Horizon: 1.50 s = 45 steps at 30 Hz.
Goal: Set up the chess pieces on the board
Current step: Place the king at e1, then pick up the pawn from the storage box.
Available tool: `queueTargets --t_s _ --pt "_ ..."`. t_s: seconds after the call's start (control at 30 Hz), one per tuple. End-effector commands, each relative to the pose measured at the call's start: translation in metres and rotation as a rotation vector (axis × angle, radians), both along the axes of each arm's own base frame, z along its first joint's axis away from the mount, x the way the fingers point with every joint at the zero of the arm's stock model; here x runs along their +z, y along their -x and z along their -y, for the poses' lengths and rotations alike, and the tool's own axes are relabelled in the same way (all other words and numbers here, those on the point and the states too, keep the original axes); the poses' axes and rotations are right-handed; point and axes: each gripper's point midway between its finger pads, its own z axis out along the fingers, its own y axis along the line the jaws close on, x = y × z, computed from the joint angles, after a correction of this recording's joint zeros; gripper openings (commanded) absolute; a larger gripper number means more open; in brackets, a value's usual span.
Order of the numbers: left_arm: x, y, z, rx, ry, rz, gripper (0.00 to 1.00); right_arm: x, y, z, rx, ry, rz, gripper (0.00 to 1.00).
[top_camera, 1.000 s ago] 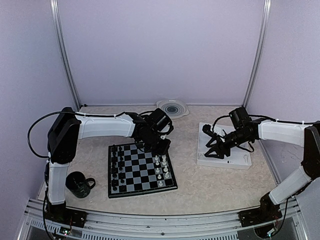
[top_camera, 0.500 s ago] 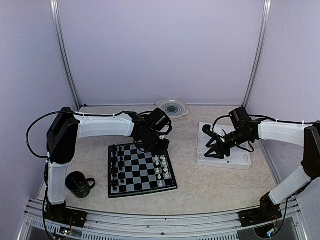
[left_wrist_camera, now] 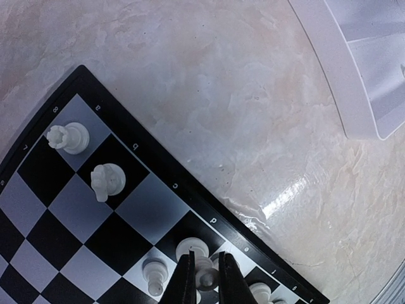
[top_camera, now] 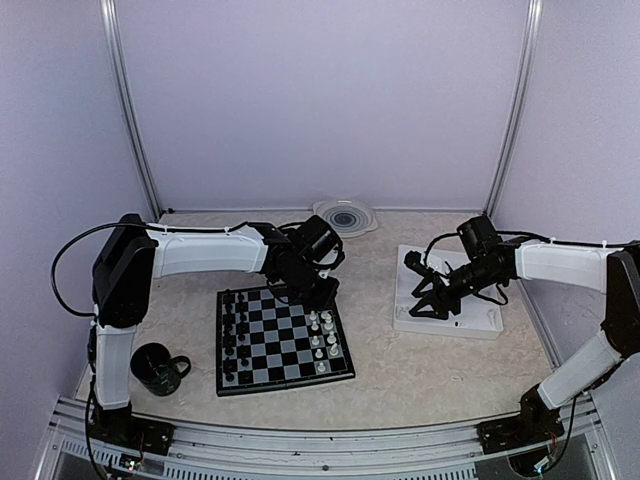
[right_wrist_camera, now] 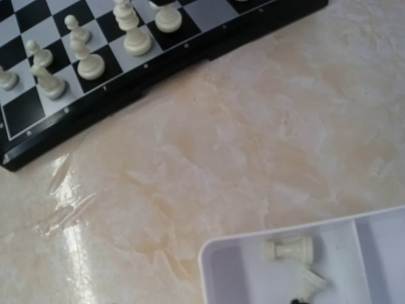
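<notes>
The board [top_camera: 280, 345] lies flat on the marbled table [top_camera: 420, 370] in front of the left arm, with black chessmen [top_camera: 234, 335] lined along its left side and white chessmen [top_camera: 322, 340] along its right. At the far right edge of the board, the left gripper [left_wrist_camera: 205, 263] has its jaws drawn close around a small white piece [left_wrist_camera: 206, 277], which stands among others on the edge squares. A white rook [left_wrist_camera: 66, 137] and a knight [left_wrist_camera: 105, 181] stand further along that edge. To the right, well apart from the board, is the white compartment tray [top_camera: 470, 322]. The right gripper [top_camera: 414, 288] hangs over it with fingers spread and nothing between them. Two white pieces [right_wrist_camera: 288, 248] lie on their sides in one compartment. A dark mug [top_camera: 157, 368] sits left of the board.
</notes>
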Motion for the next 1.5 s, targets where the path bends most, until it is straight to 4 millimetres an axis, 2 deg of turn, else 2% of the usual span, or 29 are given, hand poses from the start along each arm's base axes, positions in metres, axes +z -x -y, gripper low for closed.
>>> queueTargets --t_s 0.0,0.27,0.47,0.57,0.7,0.8,0.93,1.07,1.17,1.27,1.47 --pt "0.005 -0.002 0.003 0.003 0.017 0.012 0.13 0.001 0.000 -0.001 0.010 -0.007 -0.011 0.58" --pt "0.000 -0.004 0.004 0.009 0.016 0.008 0.19 -0.001 0.000 -0.001 0.012 -0.006 -0.015 0.59" --pt "-0.004 -0.004 0.002 0.019 0.002 0.012 0.31 -0.001 0.001 -0.001 0.015 -0.006 -0.019 0.59" --pt "0.002 -0.006 0.002 0.024 0.006 0.028 0.33 0.000 0.001 -0.001 0.015 -0.009 -0.020 0.58" --pt "0.028 -0.017 -0.001 0.055 0.011 0.100 0.35 0.002 -0.009 0.003 -0.029 0.021 0.000 0.58" --pt "0.065 -0.025 -0.002 0.074 0.052 0.178 0.38 0.000 -0.020 0.011 -0.088 0.054 -0.001 0.55" --pt "0.119 -0.034 0.002 0.074 0.153 0.297 0.41 -0.016 -0.031 0.023 -0.139 0.144 -0.018 0.46" --pt "0.149 -0.039 0.009 0.069 0.229 0.370 0.43 -0.033 -0.036 0.024 -0.143 0.182 -0.064 0.38" --pt "0.163 -0.041 0.021 0.051 0.302 0.396 0.43 -0.042 -0.044 0.023 -0.147 0.204 -0.100 0.33" --pt "0.169 -0.042 0.032 0.031 0.360 0.400 0.44 -0.050 -0.050 0.019 -0.153 0.205 -0.133 0.33" --pt "0.161 -0.049 0.046 -0.002 0.392 0.353 0.44 -0.075 -0.052 0.013 -0.148 0.224 -0.208 0.32"
